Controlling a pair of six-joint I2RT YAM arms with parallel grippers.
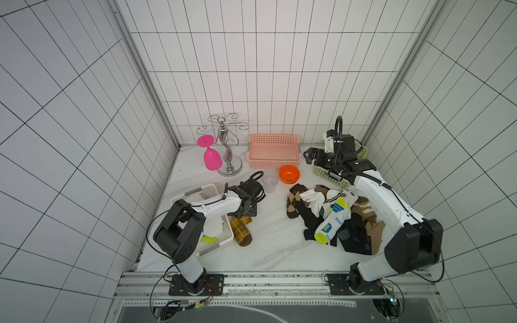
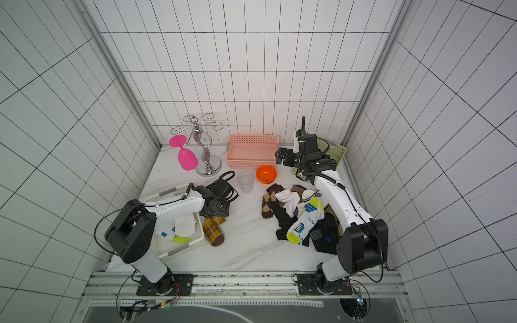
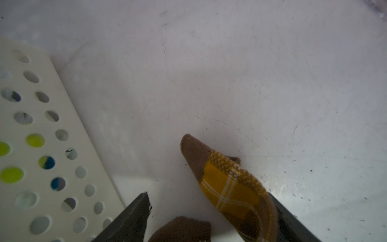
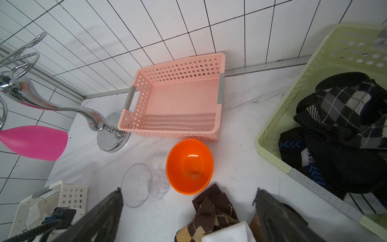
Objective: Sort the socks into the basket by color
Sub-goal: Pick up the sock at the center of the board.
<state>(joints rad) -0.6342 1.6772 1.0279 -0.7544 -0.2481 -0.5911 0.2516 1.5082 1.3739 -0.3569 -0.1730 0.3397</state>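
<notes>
A brown and yellow plaid sock (image 1: 242, 230) (image 2: 214, 230) (image 3: 228, 184) lies on the table beside the white basket (image 1: 228, 237) (image 3: 62, 146), which holds white socks (image 2: 183, 226) with neon-yellow marks. My left gripper (image 1: 242, 216) (image 3: 210, 199) points down over the sock's upper end, open, jaws either side of it, one finger against the fabric. A mixed pile of socks (image 1: 333, 215) (image 2: 305, 218) lies at the right. My right gripper (image 1: 307, 156) (image 4: 188, 191) hovers open and empty beyond the pile. The green basket (image 1: 330, 179) (image 4: 293, 98) holds black socks (image 4: 339, 125). The pink basket (image 1: 274, 139) (image 4: 182, 69) is empty.
An orange bowl (image 1: 289, 174) (image 4: 189, 165) and a clear cup (image 1: 270, 180) (image 4: 144, 184) stand between the baskets. A chrome glass rack (image 1: 228, 152) with a pink wine glass (image 1: 212, 158) hanging upside down occupies the back left corner.
</notes>
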